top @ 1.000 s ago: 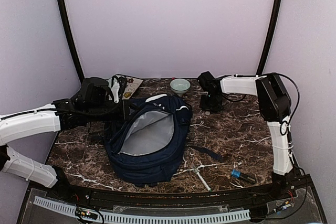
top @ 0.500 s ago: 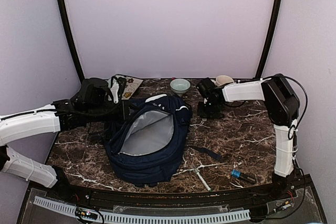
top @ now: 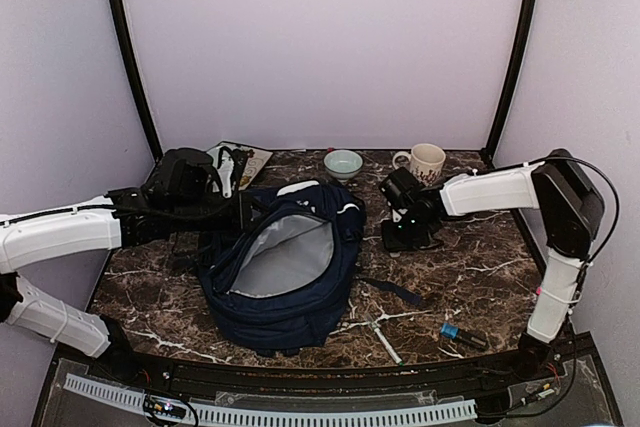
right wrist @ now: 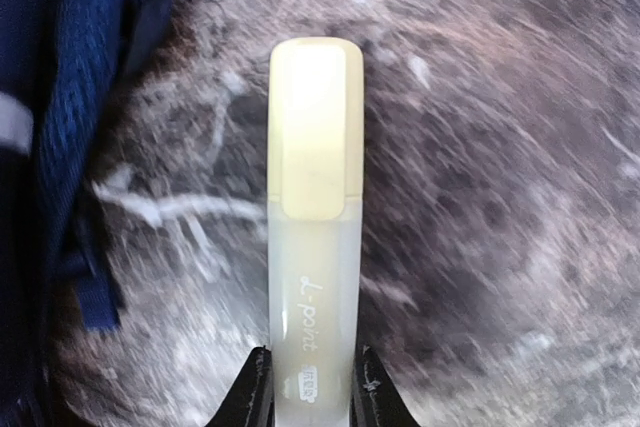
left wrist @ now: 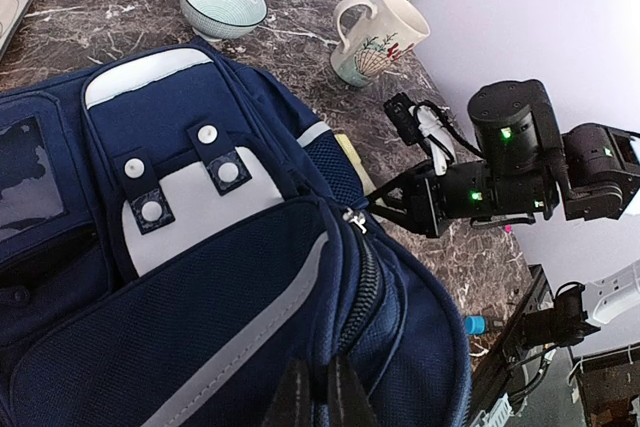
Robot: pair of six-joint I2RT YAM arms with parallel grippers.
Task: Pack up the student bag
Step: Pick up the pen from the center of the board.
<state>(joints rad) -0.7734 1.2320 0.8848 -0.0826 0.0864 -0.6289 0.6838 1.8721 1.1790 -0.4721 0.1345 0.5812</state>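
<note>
Top external view: student bag (top: 280, 267), navy with thin pale stripes, lies left of centre on the dark marbled table (top: 470, 257), its main compartment unzipped and grey lining showing. Left gripper (top: 245, 212) sits at the bag's rear left rim; in the left wrist view its fingers (left wrist: 300, 397) are drawn close together, pinching the fabric beside the zip. Right gripper (top: 400, 237) hangs low over the table just right of the bag. In the right wrist view, blurred, its jaws clamp the lower barrel of a pale yellow highlighter (right wrist: 313, 147), cap end pointing away from the wrist and the bag's blue edge at frame left. Bowl (top: 343, 163), pale green, stands behind the bag. Mug (top: 427, 162), cream, stands at the rear right. Blue-handled tool (top: 462, 334) lies at the near right.
</note>
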